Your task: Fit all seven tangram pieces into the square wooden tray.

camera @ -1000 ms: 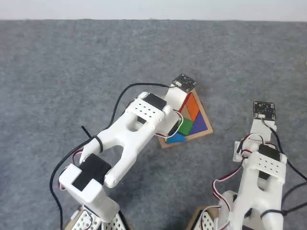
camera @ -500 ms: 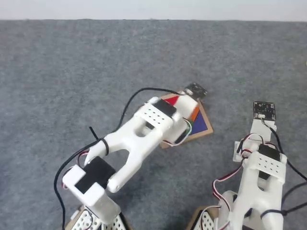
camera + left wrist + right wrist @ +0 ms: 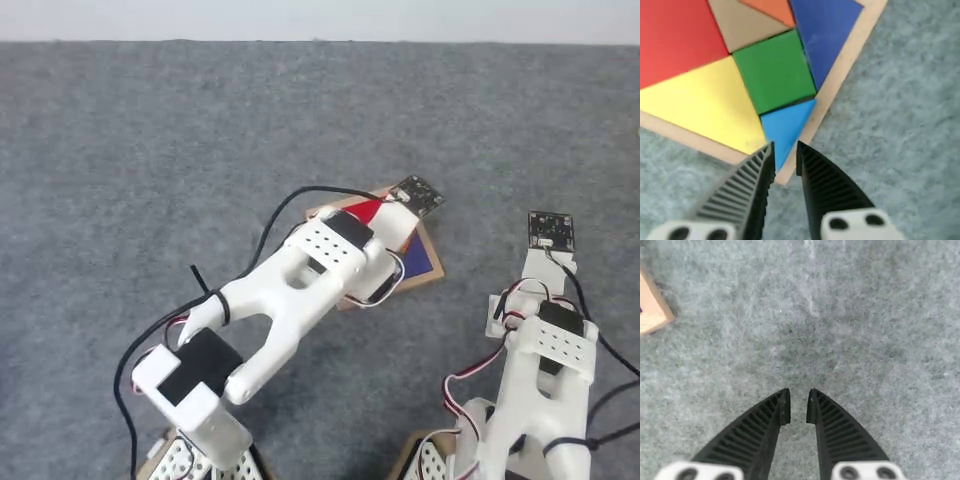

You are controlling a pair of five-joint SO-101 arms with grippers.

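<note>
The tips of my left gripper (image 3: 785,150) are drawn together to a narrow slit and hold nothing. They hang over one corner of the tray (image 3: 837,82), and between them shows the point of the light blue triangle (image 3: 786,125), which lies flat in that corner. Next to it sits the green square (image 3: 774,70), its one edge along one of the triangle's short sides. The yellow triangle (image 3: 705,105) lies against another side of the square and runs along the tray's rim. Beyond the yellow one is the red triangle (image 3: 675,35). A tan piece (image 3: 747,25) touches the far side of the square, with an orange piece (image 3: 771,7) past it. The dark blue piece (image 3: 827,30) runs along the rim from the square's remaining side. All seven lie level inside the rim, edge to edge.

From above, my left arm (image 3: 300,290) stretches over the tray (image 3: 432,277) and covers most of it; part of the red triangle (image 3: 365,210) and the dark blue piece (image 3: 416,260) show beside it.

My right gripper (image 3: 797,407) is likewise closed to a thin slit, with nothing in it, over bare grey carpet (image 3: 865,315). A corner of the tray (image 3: 650,310) lies well apart from its tips. My right arm (image 3: 545,350) stands near the tray.
</note>
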